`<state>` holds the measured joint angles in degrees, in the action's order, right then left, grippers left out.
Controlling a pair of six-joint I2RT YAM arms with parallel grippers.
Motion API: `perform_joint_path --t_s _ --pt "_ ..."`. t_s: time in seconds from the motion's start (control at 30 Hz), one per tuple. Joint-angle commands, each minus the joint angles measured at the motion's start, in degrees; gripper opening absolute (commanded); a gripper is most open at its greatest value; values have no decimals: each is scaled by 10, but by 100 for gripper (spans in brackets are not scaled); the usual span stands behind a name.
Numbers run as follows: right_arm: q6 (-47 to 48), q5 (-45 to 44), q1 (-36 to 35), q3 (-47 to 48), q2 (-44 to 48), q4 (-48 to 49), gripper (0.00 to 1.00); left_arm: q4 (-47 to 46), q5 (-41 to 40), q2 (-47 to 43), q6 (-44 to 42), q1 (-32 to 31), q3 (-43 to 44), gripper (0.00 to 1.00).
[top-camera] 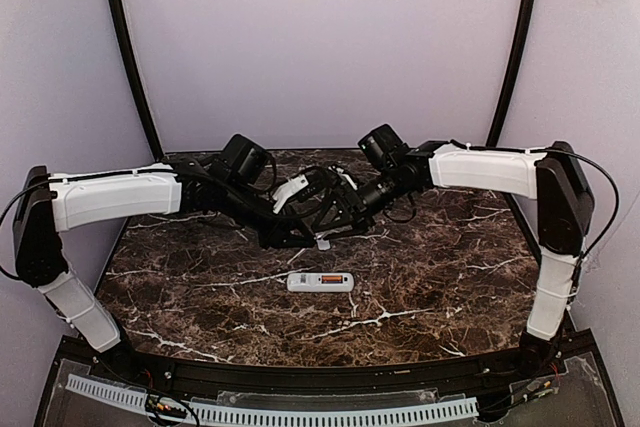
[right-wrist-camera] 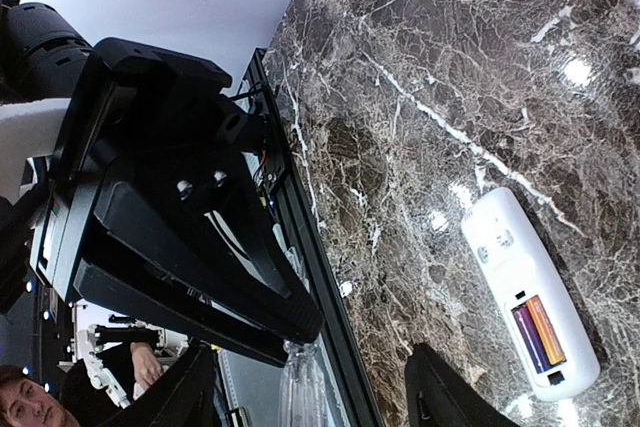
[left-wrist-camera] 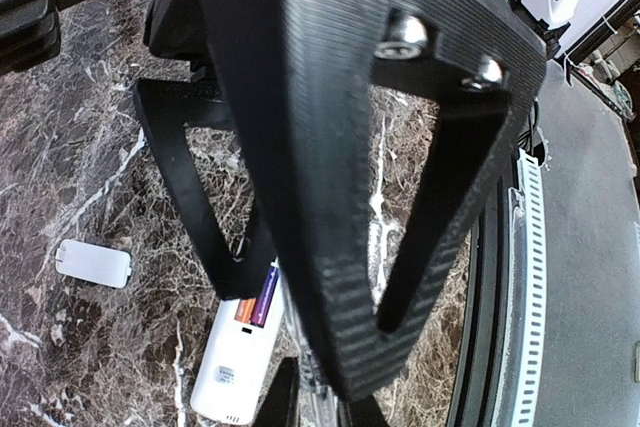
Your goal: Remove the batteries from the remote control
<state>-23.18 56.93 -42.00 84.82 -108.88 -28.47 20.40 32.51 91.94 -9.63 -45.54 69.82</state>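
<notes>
The remote control (right-wrist-camera: 528, 292), a slim white plastic bar with rounded ends, lies back-up on the glossy, dark, white-veined marble tabletop (top-camera: 450, 287). Its open bay holds the batteries (right-wrist-camera: 540, 331), two slim cylinders side by side, one orange and one purple. A small mark near its end is too small to read. A flat white cover (left-wrist-camera: 93, 263) lies apart. The ribbed black left gripper (right-wrist-camera: 300, 339) is closed on a clear, see-through thing that sticks out from its fingertips; the right gripper (right-wrist-camera: 310, 397) stands wide.
</notes>
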Motion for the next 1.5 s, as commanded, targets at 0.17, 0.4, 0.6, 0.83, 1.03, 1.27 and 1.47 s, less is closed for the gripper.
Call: perform_joint_path --t_s 0.17,0.4,0.6,0.83,1.03,1.27,1.47 --pt "6 13 -15 11 -8 -4 57 3 6 6 6 -2 11 0" --pt "7 13 -18 13 -19 -2 49 3 4 7 5 -3 11 0" --pt "8 14 -19 12 -21 -1 42 4 4 8 4 -3 11 0" --pt "9 13 -19 5 -21 -2 32 4 9 9 4 -3 13 0" --pt "10 14 -20 4 -24 -1 27 5 10 10 4 -4 12 0" --pt "11 12 -20 3 -26 -1 21 8 6 9 2 -4 13 0" --pt "13 8 -20 -2 -26 -2 8 11 2 10 0 -7 13 0"
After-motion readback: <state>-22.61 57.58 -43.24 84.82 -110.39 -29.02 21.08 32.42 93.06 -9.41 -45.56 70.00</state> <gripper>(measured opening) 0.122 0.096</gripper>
